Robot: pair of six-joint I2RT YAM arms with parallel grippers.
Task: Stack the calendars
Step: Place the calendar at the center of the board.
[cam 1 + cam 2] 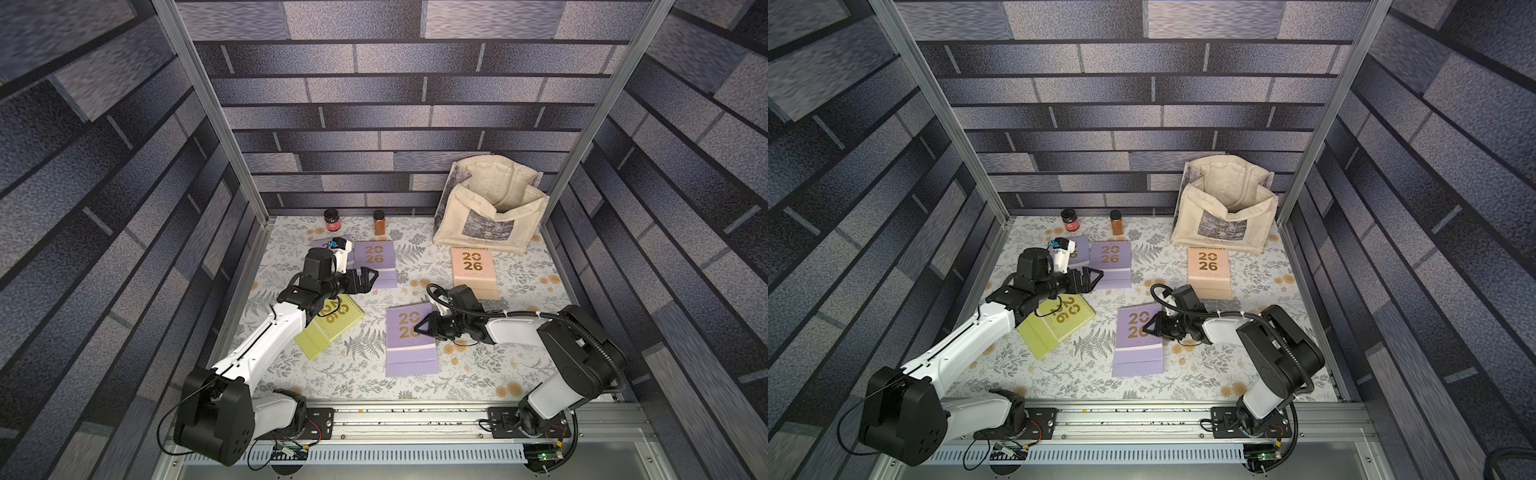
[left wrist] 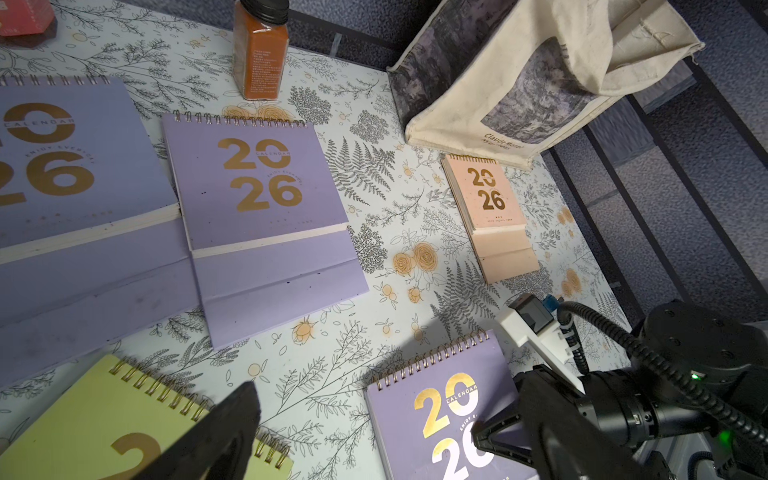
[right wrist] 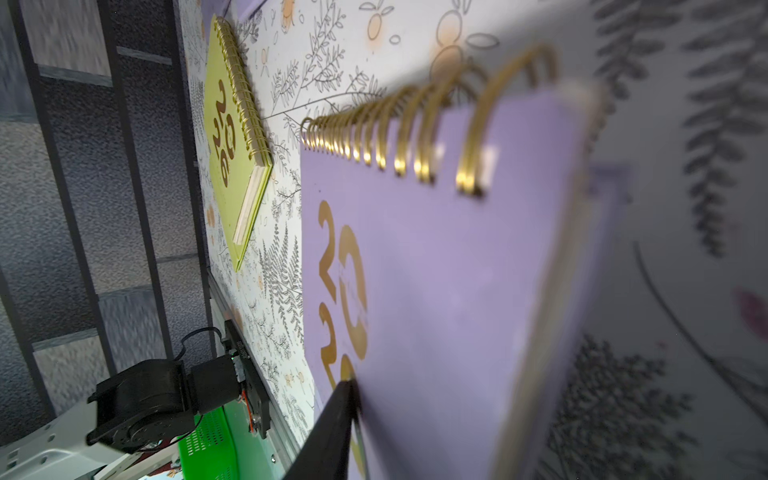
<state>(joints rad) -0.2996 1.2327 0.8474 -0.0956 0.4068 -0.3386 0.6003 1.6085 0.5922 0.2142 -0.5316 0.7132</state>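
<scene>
Desk (image 1: 519,365): cream tote bag (image 1: 490,208) far right. Five calendars lie flat, unstacked: far lavender calendar (image 1: 380,262) w/ second lavender calendar (image 2: 124,187) beside it, peach calendar (image 1: 473,270) by bag, yellow-green calendar (image 1: 332,328) under L arm, near lavender calendar (image 1: 409,349) centre. L gripper (image 1: 368,278) wide open over far lavender calendar's lower edge. R gripper (image 1: 424,326) at near lavender calendar's right edge, jaws narrow; can't tell if gripping. Red jar (image 1: 332,220), spice jar (image 1: 379,223) at back.

Lavender calendar (image 1: 409,345): right jaws over its right edge. Yellow-green calendar (image 1: 332,328): skewed, behind left jaws, partly hidden. Second lavender calendar (image 2: 266,199) and third lavender calendar (image 2: 83,174): side by side, edges meeting, just beyond left jaws. Peach calendar (image 1: 473,270): beyond right jaws, apart. All spiral-bound, flat on surface, gold "2026" up.
</scene>
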